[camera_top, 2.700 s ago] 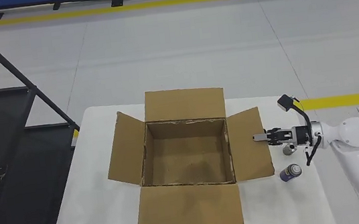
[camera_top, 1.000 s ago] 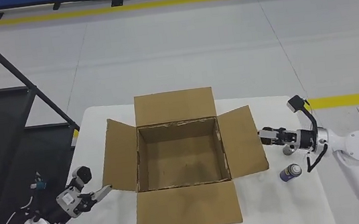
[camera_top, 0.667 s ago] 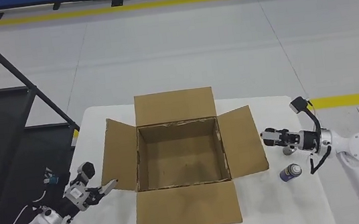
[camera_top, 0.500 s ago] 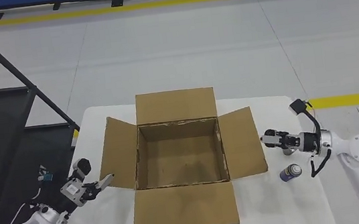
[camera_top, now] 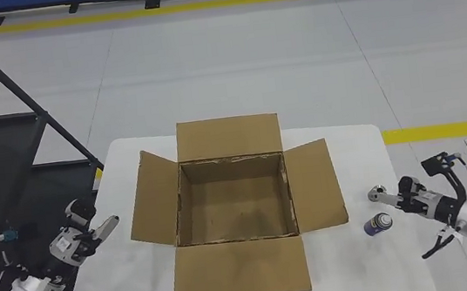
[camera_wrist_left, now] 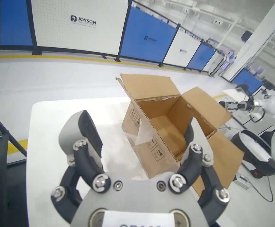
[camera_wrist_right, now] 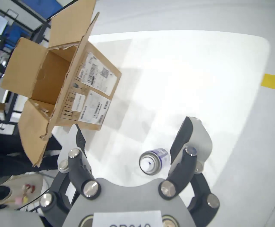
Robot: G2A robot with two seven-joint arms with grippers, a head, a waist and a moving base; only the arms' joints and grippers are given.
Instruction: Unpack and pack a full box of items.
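An open cardboard box [camera_top: 236, 200] with all flaps spread stands in the middle of the white table [camera_top: 122, 273]; its inside looks bare [camera_wrist_left: 163, 126]. A small blue-and-silver can [camera_top: 377, 223] stands upright on the table to the box's right [camera_wrist_right: 153, 160]. My right gripper [camera_top: 380, 195] hovers open just above and beside the can, holding nothing [camera_wrist_right: 137, 137]. My left gripper [camera_top: 101, 229] hangs open at the table's left edge, apart from the box's left flap [camera_wrist_left: 141, 129].
A dark frame and black surface [camera_top: 11, 190] stand left of the table. Grey floor with a yellow line [camera_top: 447, 130] surrounds the table. Bare table surface lies left and right of the box [camera_wrist_right: 182, 81].
Both arms have drawn back from the box: the left gripper towards the table's left edge, the right gripper out to the right, beside the can. The box has been squared up since the earliest frame.
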